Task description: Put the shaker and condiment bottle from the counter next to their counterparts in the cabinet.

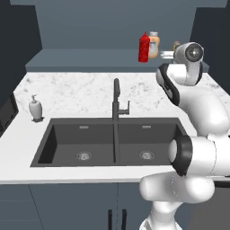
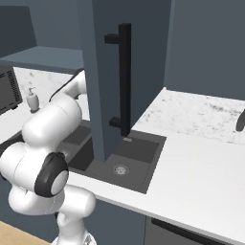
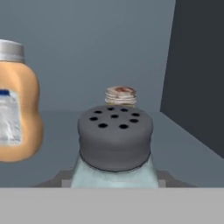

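Shaker (image 3: 114, 144) nearest, inside cabinet (image 1: 90, 27) beside peach-orange bottle (image 3: 17, 113).

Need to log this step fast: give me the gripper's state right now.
Gripper: fingers sit on either side of the shaker inside the cabinet; whether it is gripping or letting go cannot be told.

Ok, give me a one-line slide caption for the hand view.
Hand view inside the cabinet: the shaker up close, peach-orange bottle at left, small shaker behind.
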You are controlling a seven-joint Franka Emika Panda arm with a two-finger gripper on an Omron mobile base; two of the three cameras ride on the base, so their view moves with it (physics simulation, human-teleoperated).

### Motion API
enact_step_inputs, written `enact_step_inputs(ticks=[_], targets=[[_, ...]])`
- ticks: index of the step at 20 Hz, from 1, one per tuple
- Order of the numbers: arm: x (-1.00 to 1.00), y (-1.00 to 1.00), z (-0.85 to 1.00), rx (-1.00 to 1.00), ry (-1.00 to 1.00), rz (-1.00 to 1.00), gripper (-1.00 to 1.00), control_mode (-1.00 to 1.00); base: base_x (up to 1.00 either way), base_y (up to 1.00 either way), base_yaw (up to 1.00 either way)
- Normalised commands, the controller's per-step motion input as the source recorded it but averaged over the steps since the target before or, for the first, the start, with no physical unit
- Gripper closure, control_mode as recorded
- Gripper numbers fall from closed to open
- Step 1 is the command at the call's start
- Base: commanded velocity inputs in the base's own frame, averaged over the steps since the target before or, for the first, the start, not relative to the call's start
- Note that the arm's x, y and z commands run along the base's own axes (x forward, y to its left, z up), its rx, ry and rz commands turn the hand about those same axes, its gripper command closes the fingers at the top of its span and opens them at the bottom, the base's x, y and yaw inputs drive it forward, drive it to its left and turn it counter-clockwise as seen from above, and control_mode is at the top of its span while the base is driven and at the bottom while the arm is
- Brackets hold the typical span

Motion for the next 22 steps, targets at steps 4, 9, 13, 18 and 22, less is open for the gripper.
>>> enact_step_inputs(ticks=[4,9,13,18,22], targets=[[0.11,-0.01,-0.09,0.00,0.00,0.00,-1.00,-1.00,0.00,0.00,0.00],[0.00,0.00,-0.01,0.00,0.00,0.00,-1.00,-1.00,0.00,0.00,0.00],[-0.03,0.00,0.00,0.00,0.00,0.00,-1.00,-1.00,0.00,0.00,0.00],[-0.21,0.00,0.00,0.00,-0.03,0.00,-1.00,-1.00,0.00,0.00,0.00],[-0.54,0.00,0.00,0.00,-0.07,0.00,-1.00,-1.00,0.00,0.00,0.00]])
